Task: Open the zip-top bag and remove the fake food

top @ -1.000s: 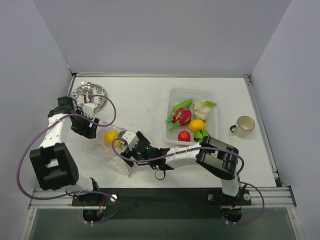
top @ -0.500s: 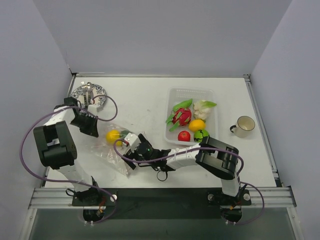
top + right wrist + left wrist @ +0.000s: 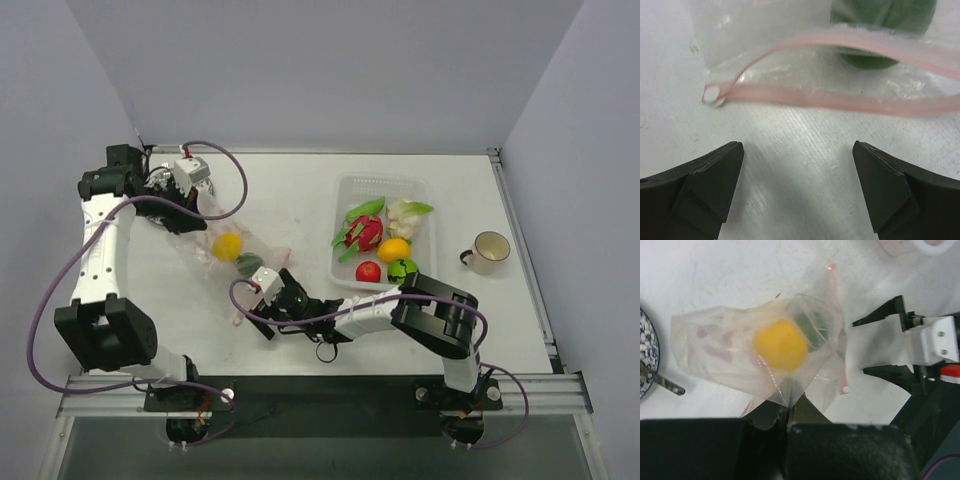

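My left gripper [image 3: 193,213] [image 3: 788,402] is shut on the closed end of the clear zip-top bag [image 3: 232,268] [image 3: 715,347] and holds that end up off the table. Inside the bag lie a yellow fruit [image 3: 227,245] [image 3: 780,344] and a dark green piece [image 3: 248,263] [image 3: 812,330] [image 3: 880,20] of fake food. The pink zip strip [image 3: 840,97] [image 3: 843,371] gapes open on the table. Just in front of it, my right gripper [image 3: 258,302] [image 3: 797,165] stands open and low, holding nothing.
A clear tray [image 3: 345,185] at the right holds more fake food: cauliflower [image 3: 405,215], a red-green piece [image 3: 362,232], an orange [image 3: 394,249], a tomato [image 3: 368,271]. A cup [image 3: 488,252] stands far right. A patterned plate [image 3: 160,185] [image 3: 645,352] lies beside the left gripper.
The left gripper has closed on the bag's closed end and lifted it back and up. The yellow piece shifted back with the bag. The right gripper stayed open and shifted slightly.
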Action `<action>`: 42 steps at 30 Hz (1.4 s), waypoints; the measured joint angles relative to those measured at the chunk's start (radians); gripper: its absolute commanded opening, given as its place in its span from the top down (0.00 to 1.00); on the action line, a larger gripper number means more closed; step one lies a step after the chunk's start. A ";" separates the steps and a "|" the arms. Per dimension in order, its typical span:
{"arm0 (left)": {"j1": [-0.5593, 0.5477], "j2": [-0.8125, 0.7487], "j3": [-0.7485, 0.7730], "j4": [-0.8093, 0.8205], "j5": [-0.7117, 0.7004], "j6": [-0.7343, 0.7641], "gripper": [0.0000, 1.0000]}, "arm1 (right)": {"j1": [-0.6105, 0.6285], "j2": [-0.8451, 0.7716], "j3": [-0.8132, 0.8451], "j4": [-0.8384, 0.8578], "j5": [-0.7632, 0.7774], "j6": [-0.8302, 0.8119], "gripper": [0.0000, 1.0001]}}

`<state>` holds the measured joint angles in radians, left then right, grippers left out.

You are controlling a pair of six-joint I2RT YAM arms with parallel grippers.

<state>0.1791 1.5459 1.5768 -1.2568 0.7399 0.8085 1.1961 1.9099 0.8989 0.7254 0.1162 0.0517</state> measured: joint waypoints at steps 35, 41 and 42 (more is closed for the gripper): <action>-0.164 0.037 -0.454 0.217 -0.501 -0.091 1.00 | -0.072 0.006 0.050 0.017 0.004 -0.026 0.01; -0.227 0.098 -0.467 0.344 -0.596 -0.117 1.00 | -0.092 0.020 0.052 -0.006 -0.036 -0.026 0.01; -0.239 0.114 -0.467 0.359 -0.608 -0.119 1.00 | -0.097 0.020 0.052 -0.006 -0.043 -0.026 0.01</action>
<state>-0.0597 1.6596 1.1099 -0.8982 0.1322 0.6891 1.0988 1.9297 0.9512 0.7193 0.0731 0.0254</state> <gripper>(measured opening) 0.025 0.989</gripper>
